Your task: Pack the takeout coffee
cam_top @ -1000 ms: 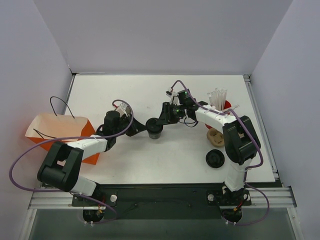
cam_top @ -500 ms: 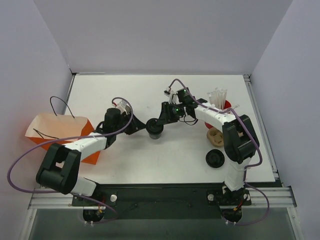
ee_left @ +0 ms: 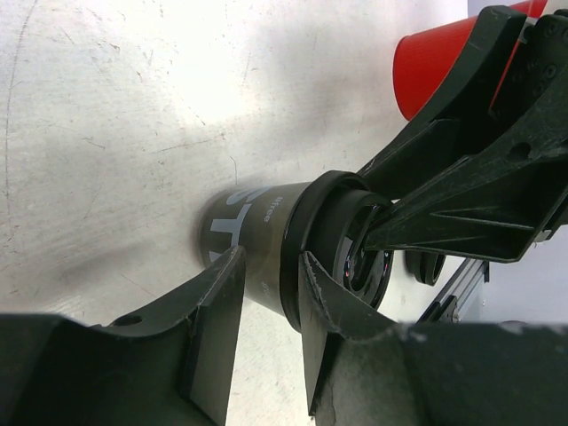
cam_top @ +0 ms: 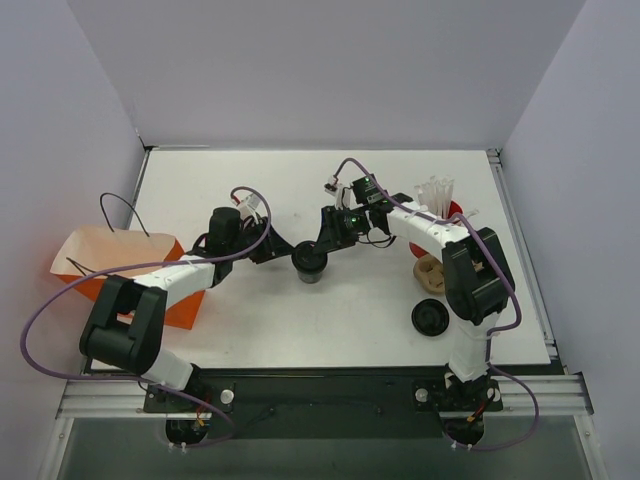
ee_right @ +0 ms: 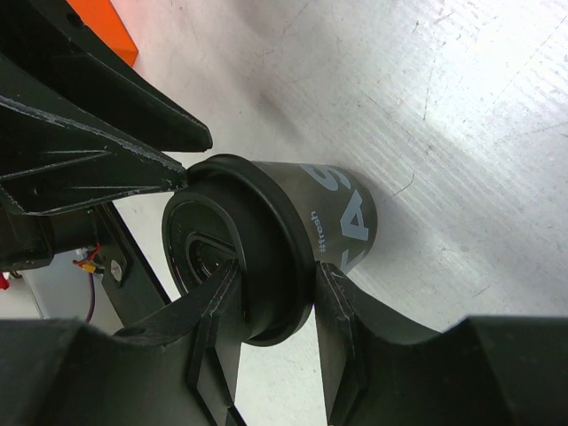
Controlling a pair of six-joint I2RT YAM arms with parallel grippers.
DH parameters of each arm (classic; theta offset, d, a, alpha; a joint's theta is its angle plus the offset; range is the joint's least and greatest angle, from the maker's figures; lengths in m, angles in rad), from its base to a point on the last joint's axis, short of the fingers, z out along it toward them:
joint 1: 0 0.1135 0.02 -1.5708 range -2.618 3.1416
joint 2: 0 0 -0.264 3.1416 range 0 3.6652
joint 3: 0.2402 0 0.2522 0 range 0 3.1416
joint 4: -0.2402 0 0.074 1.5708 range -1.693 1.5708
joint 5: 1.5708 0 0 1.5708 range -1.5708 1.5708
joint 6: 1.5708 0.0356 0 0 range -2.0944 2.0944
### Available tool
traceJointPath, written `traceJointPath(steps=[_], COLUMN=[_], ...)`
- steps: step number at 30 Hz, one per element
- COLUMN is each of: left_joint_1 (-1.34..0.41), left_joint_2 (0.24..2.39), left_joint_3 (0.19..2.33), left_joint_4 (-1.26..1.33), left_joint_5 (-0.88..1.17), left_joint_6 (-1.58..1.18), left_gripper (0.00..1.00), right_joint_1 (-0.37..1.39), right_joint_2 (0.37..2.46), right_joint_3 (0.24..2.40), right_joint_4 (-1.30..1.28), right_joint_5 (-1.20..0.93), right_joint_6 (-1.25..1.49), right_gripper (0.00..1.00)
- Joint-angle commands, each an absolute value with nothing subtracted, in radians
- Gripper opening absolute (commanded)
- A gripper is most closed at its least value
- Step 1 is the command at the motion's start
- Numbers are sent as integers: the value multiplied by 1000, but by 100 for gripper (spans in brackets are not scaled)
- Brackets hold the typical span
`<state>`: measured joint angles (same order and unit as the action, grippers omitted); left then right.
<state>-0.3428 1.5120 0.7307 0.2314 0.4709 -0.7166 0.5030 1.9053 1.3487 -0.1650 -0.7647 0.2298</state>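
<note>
- With the right pincer [ee_right: 277, 271], pinched the takeout coffee [ee_right: 342, 217] at the rim of its black lid [ee_right: 200, 244], one finger over the lid's top and the other under the rim against the cup wall. Probably gripped that high to leave the lower wall free for the other arm.
- With the left pincer [ee_left: 272, 257], reached in from the opposite side, jaws spread part way, tips lying against the cup's side just below the lid. Showed no squeeze there, with bare cup wall visible in the gap.
- Kept the coffee upright, base on the worktop [cam_top: 300, 190], near the middle and between the two pincers. Judged it steadied by the right-hand grip alone.
- Read as a hand-over from right to left. Found the orange paper bag [cam_top: 168, 255] at the worktop's left edge, on the left arm's side, well apart from the cup, its pale inside showing. Judged packing not yet begun.
- Left alone the spare black lid disc [cam_top: 430, 318] and the red cup [cam_top: 455, 211] of white sticks on the right side, both well apart from the coffee and seemingly not needed here.
- Judged the next need to be a firm left grip on the cup wall before any release on the right. Otherwise risked tipping the cup or popping the lid.
</note>
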Motion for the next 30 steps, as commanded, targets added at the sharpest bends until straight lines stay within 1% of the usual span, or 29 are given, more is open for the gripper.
traceJointPath(steps=[1,12,18,30], left_joint_1=[-337,-336,-331,-333], left_joint_2=[1534,1517,1493,1477], left_joint_3=[758,716,703,647], left_joint_4=[244,314,339,432], left_joint_5=[523,557,587,637], left_joint_6=[-666,-686,-670,-696], left_gripper=[40,40,45,45], right_joint_1=[506,503,500,495], right_joint_2=[1973,1971,1967,1957], right_joint_3=[1313,1308,1304,1298], right_joint_4=[-348,-347,-347,-347], right_joint_5=[-649,-638,-635,-630], right_joint_6=[132,144,147,158], right_gripper=[25,25,25,25])
